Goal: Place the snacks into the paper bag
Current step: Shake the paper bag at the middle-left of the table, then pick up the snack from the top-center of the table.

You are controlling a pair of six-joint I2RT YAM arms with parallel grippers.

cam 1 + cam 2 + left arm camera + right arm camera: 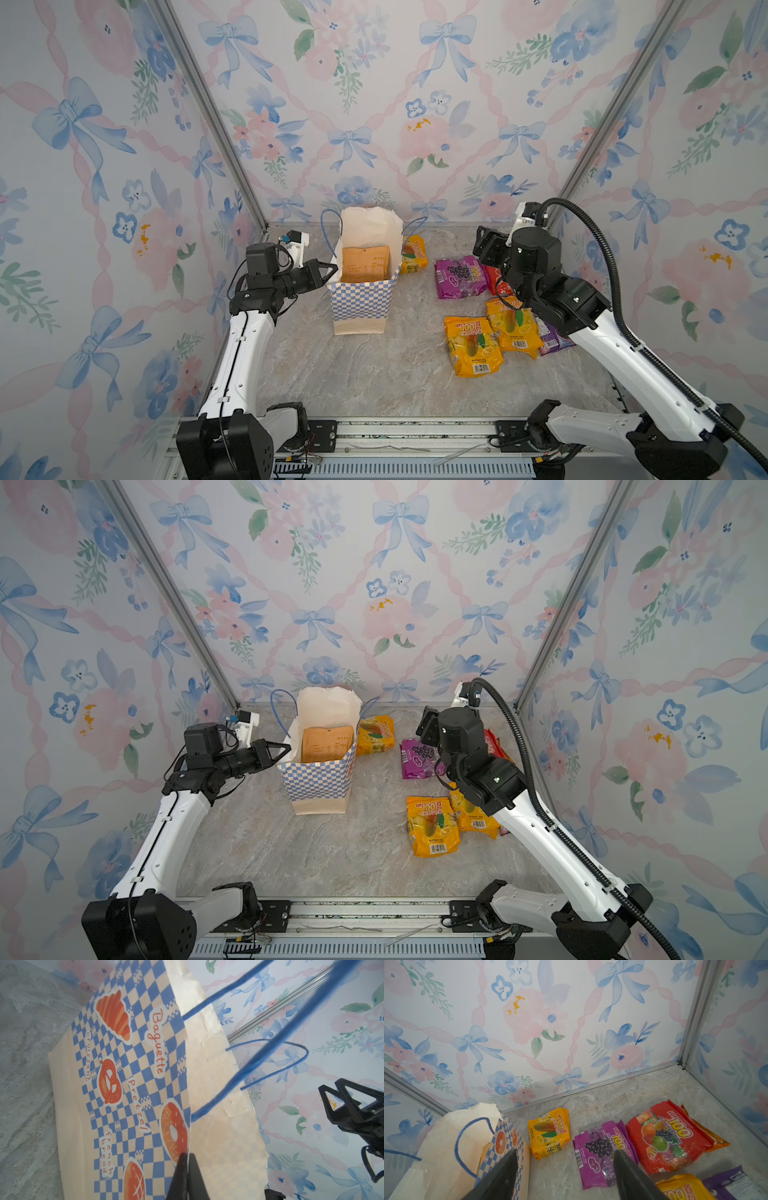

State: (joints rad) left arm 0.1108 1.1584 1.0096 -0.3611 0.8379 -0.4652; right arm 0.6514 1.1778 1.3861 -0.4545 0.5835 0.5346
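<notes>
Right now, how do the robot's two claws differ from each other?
The left gripper is shut, while the right gripper stands open. The left gripper pinches the rim of the paper bag; the right gripper holds nothing. The left gripper sits at the bag's side, whereas the right gripper hangs above the loose packs, near the purple snack pack. Both are black and two-fingered.

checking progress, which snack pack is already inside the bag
The plain orange-tan pack, sitting inside the paper bag. The other packs, fruit-printed yellow, purple and red, all lie outside it on the table.
</notes>
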